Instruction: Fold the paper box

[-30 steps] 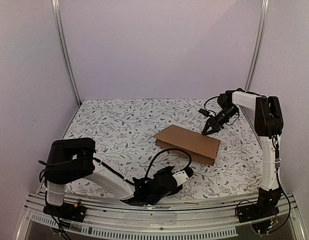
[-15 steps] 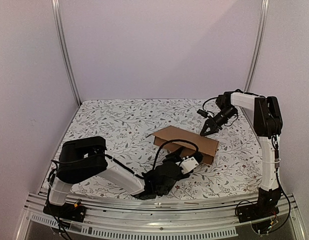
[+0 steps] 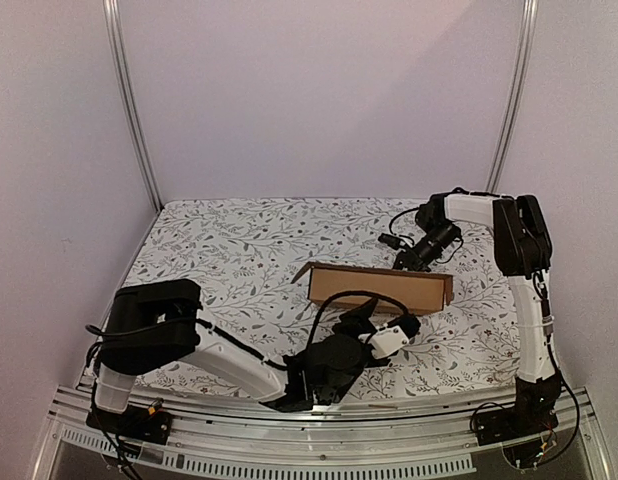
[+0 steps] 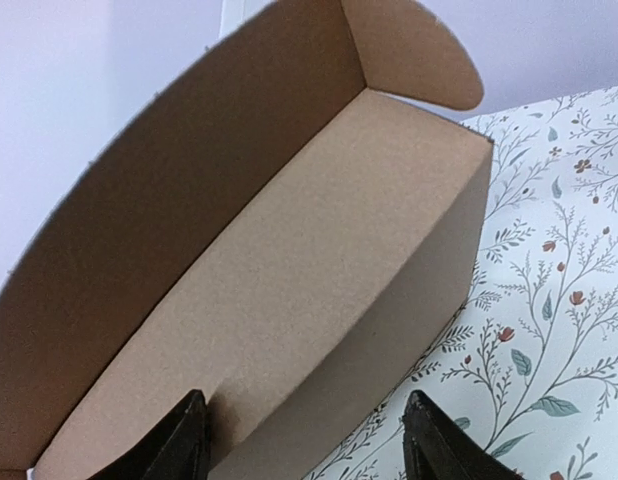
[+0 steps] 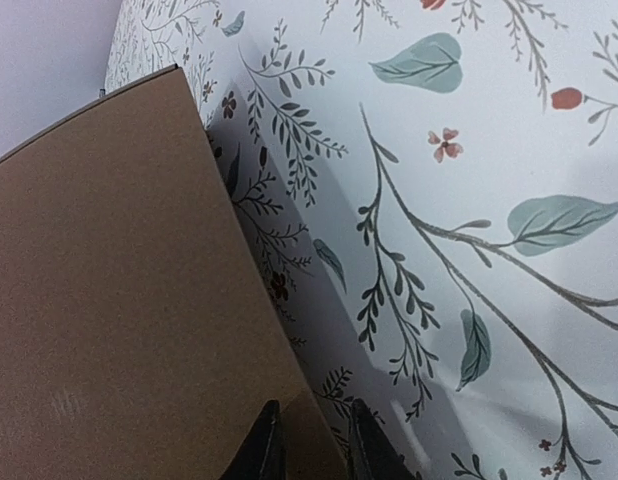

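Observation:
The paper box (image 3: 374, 288) is brown cardboard in the middle of the floral table, with its long panel standing up. In the left wrist view the paper box (image 4: 319, 250) shows a raised back panel and a rounded flap (image 4: 419, 50) at its far end. My left gripper (image 3: 381, 318) is open at the box's near side. Seen from its wrist, the left gripper (image 4: 309, 445) straddles the front wall, one finger over cardboard and one over the cloth. My right gripper (image 3: 407, 262) is at the back right. Its wrist view shows the right gripper (image 5: 311, 445) slightly open at an edge of the paper box (image 5: 119, 300).
A floral cloth (image 3: 229, 250) covers the table. White walls and two metal posts (image 3: 129, 100) enclose the back and sides. A metal rail (image 3: 319, 420) runs along the near edge. The left arm's black cable (image 3: 334, 300) arches beside the box's front.
The right gripper has moved left and toward the near edge, and the box's panel has gone from sloped to upright. The left arm has reached forward to the box's front.

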